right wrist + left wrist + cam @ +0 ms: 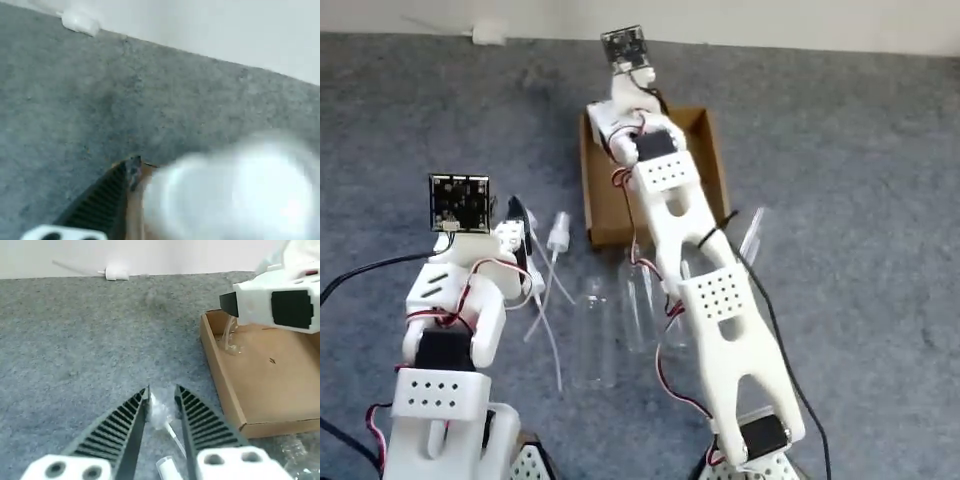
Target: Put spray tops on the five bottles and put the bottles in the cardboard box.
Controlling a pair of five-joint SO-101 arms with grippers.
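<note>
Two white printed arms share the grey felt-covered bench (860, 160) in the high view. The right arm is stretched out so the right claw (628, 85) hangs over the far end of the shallow brown cardboard box (605, 210), presumably to lower a bottle inside. The left claw (523, 240) is raised well above the bench beside a white spray top with a long thin dip tube (558, 232). Several clear plastic bottles (595, 335) lie on their sides just in front of the box, uncapped as far as I can tell, so most of the task looks undone. From the left wrist, the left claw's black ribbed fingers (132, 415) are partly spread and straddle a spray top (161, 412), lined up for a pickup; whether the pads touch it I cannot tell. Farther off, the right claw pinches a held bottle (230, 335), which hangs down into a corner of the box. From the right wrist, one black finger (117, 192) shows beside a pale blurred shape (225, 190) close to the lens, most likely that held bottle. A stray spray top (80, 22) lies well apart by the wall.
</note>
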